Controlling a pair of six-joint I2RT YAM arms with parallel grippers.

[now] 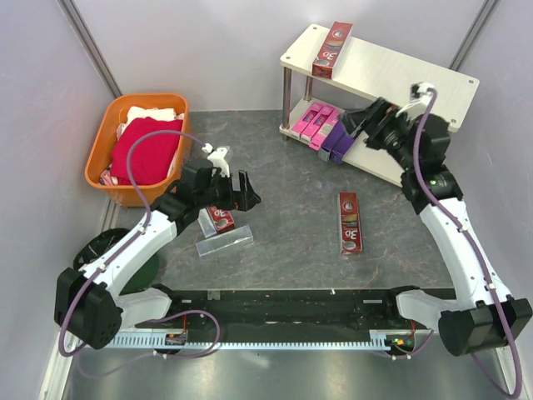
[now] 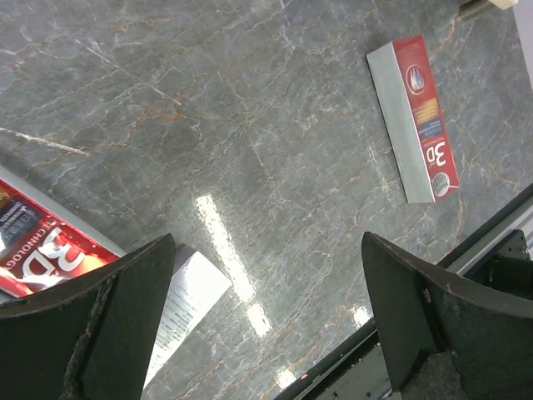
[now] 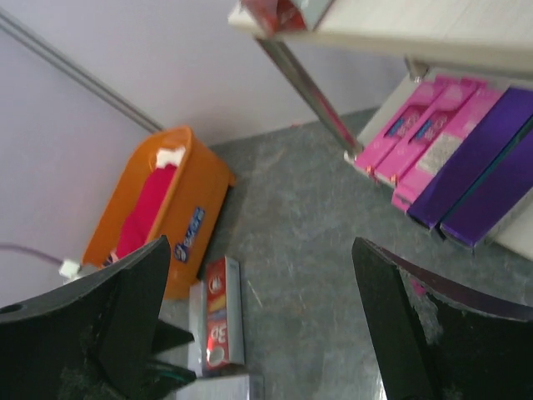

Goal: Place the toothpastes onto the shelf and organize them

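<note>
Well, both claws stand released, with nothing between their fingers. The left claw (image 1: 231,193) hangs low over the grey marbled worktop (image 1: 291,250). Just beneath it, on the side toward the arm bases, lies a dark red toothpaste carton with white lettering (image 1: 219,219). A silver-grey toothpaste carton (image 1: 225,242) lies alongside that, a little nearer the bases. I cannot tell whether the two touch. Off to this claw's right, well apart, a second dark red carton (image 1: 350,222) lies flat on the stone. Beyond the claw to its left sits an orange plastic basket (image 1: 93,162) of red and white folded cloths (image 1: 148,150).

The right claw (image 1: 356,127) is up in front of the pale cream two-tier wooden shelf with round metal legs (image 1: 400,75). Lower down, to the right of where its fingers point, bright pink cartons (image 1: 310,121) and purple cartons (image 1: 337,142) lie side by side on the lower board. Above it, on the top board, rests a third dark red carton (image 1: 331,46).

To my eye these boxes are light, stiff card, hollow enough to dent under a hard pinch. They are also glossy, so probably slick. I would take one across its narrow width near the middle of its length, so that neither end droops. A gentle squeeze should do. The three on the stone look like what remains to be shelved.
</note>
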